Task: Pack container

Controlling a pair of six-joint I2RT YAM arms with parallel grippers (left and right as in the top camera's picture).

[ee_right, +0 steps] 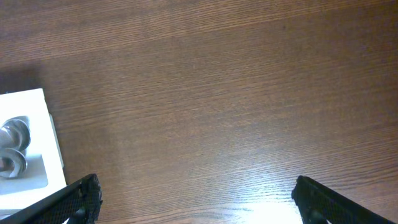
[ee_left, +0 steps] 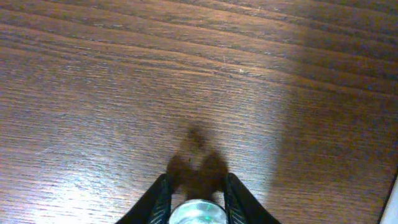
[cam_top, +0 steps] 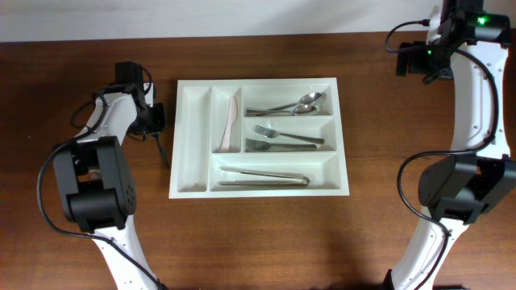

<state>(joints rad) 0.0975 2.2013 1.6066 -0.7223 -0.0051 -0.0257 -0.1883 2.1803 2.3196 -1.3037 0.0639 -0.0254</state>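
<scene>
The container point(cam_top: 193, 184), a large white cutlery tray, lies in the middle of the brown table. It holds a white knife point(cam_top: 229, 122), spoons point(cam_top: 300, 103), forks point(cam_top: 278, 137) and metal tongs point(cam_top: 262, 176), each in its own compartment. My left gripper point(cam_top: 158, 121) is down at a utensil on the wood just left of the tray. In the left wrist view this gripper point(ee_left: 197, 182) shows a narrow gap between its fingers point(ee_left: 163, 190), with a shiny round end in it. My right gripper point(cam_top: 405, 61) is off the tray's far right corner. It point(ee_right: 196, 190) stands wide open and empty over the wood.
The tray's corner point(ee_right: 37, 118) with spoon bowls point(ee_right: 13, 146) shows at the left edge of the right wrist view. Both arm bases point(cam_top: 93, 193) point(cam_top: 463, 189) stand at the table's front edge. Wood surrounds the tray.
</scene>
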